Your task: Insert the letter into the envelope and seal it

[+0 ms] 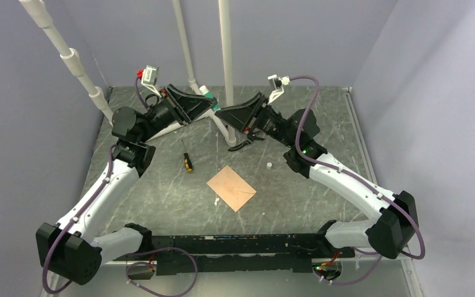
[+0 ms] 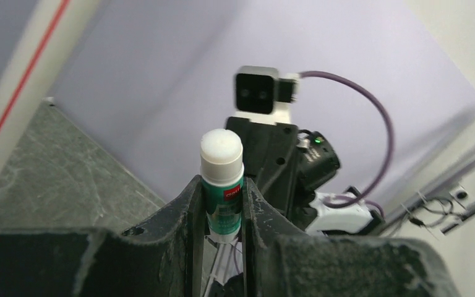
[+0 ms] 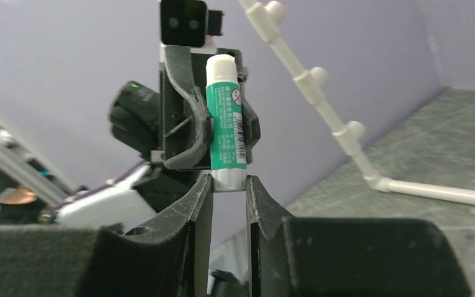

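The peach envelope (image 1: 231, 187) lies flat on the table's near middle, flap not raised. No separate letter shows; it is hidden or out of view. Both arms are raised at the back, tip to tip, well above and behind the envelope. My left gripper (image 1: 213, 106) (image 2: 222, 189) is shut on the body of a green glue stick (image 1: 208, 98) (image 2: 221, 158) (image 3: 226, 120). My right gripper (image 1: 220, 114) (image 3: 229, 183) has its fingertips pressed on both sides of the stick's white end.
A yellow-handled screwdriver (image 1: 187, 162) lies left of the envelope. A small white cap-like piece (image 1: 269, 165) sits to its right and a white scrap (image 1: 215, 201) at its near corner. White pipes (image 1: 226, 49) rise behind the grippers. A black curved tool (image 1: 242, 146) lies below them.
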`<move>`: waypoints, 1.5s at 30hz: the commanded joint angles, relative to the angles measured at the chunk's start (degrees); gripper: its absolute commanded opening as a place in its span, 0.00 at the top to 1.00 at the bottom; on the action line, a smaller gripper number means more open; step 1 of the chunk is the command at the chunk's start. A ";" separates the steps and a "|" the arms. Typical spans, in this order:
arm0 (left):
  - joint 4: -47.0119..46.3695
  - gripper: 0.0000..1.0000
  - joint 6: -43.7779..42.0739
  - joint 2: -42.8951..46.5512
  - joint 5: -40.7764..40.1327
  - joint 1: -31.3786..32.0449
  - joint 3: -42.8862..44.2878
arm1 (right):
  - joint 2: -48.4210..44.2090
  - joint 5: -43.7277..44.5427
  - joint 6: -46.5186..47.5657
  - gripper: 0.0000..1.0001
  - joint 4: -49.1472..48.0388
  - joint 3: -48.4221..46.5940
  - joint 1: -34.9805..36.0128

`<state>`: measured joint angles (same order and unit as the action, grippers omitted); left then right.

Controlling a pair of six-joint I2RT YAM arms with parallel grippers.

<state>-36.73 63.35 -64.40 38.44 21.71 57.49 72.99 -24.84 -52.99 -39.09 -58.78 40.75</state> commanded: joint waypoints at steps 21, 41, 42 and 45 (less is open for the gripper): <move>26.30 0.98 -23.72 3.82 -6.73 0.35 7.28 | -4.74 6.42 35.67 0.30 30.48 -10.78 3.31; 2.25 0.98 -0.13 0.31 6.72 0.35 9.21 | -0.23 -6.14 -16.81 0.43 -15.39 -0.92 -2.16; 2.56 0.97 -0.42 0.59 6.36 0.35 9.07 | 0.03 -6.68 -16.70 0.48 -15.17 -1.52 -2.09; 3.12 0.98 -1.12 1.05 5.84 0.34 8.90 | 0.79 -7.76 -16.35 0.64 -14.34 -2.80 -2.13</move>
<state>-29.80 61.41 -65.06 43.35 21.93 65.01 73.93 -29.93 -67.42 -47.18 -57.69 38.61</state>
